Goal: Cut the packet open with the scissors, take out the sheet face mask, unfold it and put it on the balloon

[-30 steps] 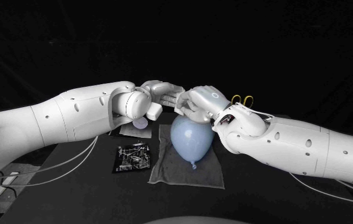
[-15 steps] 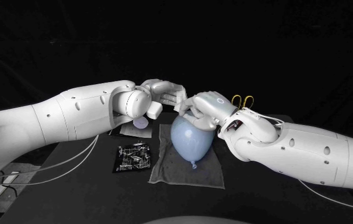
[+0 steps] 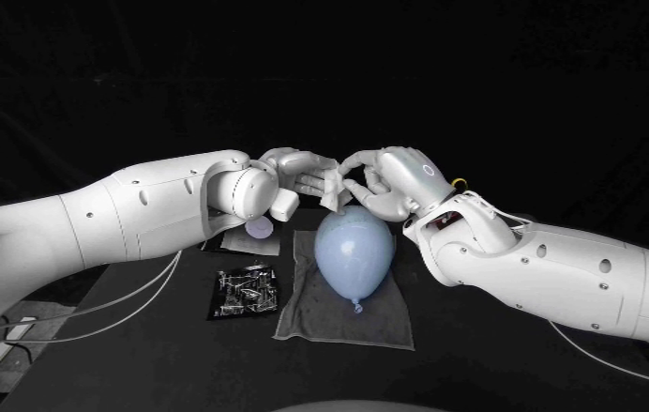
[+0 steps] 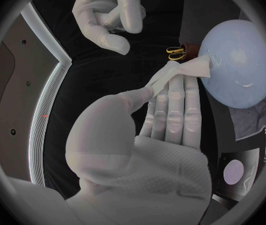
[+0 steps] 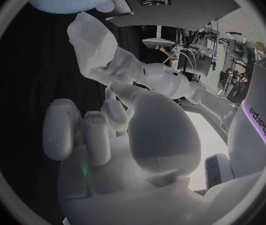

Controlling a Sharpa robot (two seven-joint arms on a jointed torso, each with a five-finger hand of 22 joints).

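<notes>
The balloon (image 3: 354, 254), light and apt to roll, lies on a cloth (image 3: 331, 323) mid-table. The left hand (image 4: 152, 125) pinches a twisted mask (image 4: 177, 75) between thumb and fingers, its far end touching the balloon's top. Limp and likely slippery, it wants taking by its edges, but bunched so, these cannot be made out; the right hand (image 3: 392, 182) hangs beside it, curled on nothing I can see.

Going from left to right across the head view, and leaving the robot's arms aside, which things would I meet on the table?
In order: black printed packet → blue balloon → scissors' yellow handle.
</notes>
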